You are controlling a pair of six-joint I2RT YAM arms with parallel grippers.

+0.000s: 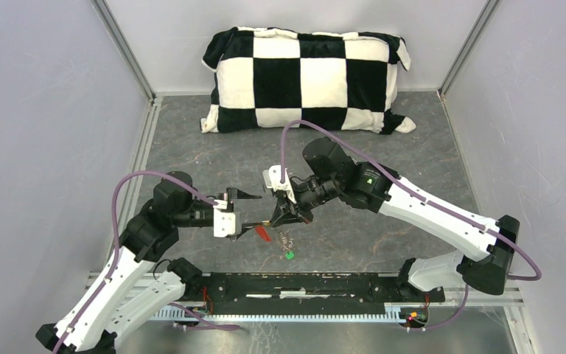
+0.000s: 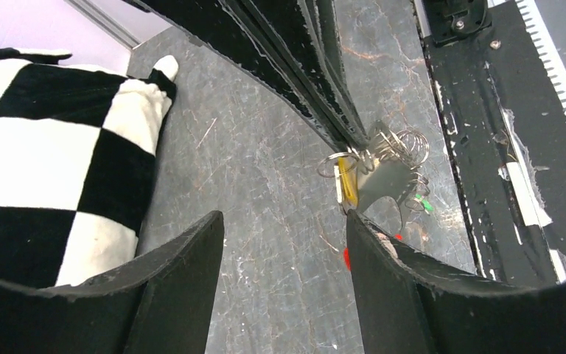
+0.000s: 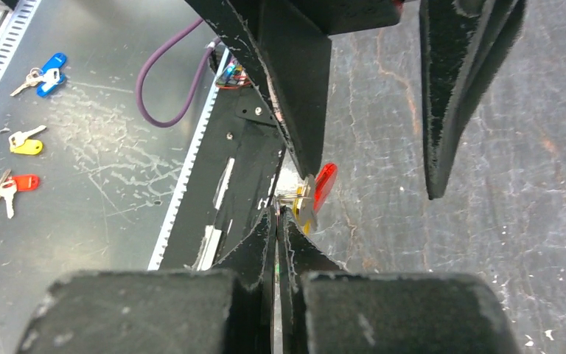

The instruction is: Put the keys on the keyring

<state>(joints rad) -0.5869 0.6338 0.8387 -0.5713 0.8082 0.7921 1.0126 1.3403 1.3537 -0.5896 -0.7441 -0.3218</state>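
Top external view: threading looks unfinished, with both tools meeting high over the middle of the surface (image 1: 383,147).

The right tool (image 1: 271,220) is pinched shut on the silver metal of the keyring (image 2: 405,146) and holds it well above the surface, with the red tag (image 3: 325,184) hanging beside it. The yellow-headed key (image 2: 347,184) sits against the ring at the fingertips; whether it is threaded on I cannot tell. The green-headed key (image 1: 289,255) hangs above the surface just to the near side, by some small links, and a join is too small to make out. I judge at least that key is left to do. The left arm reaches in high from the left. The left tool (image 1: 256,209) is spread wide and empty, one finger ending just beside the ring. The right arm stretches in from the right with its wrist angled down.
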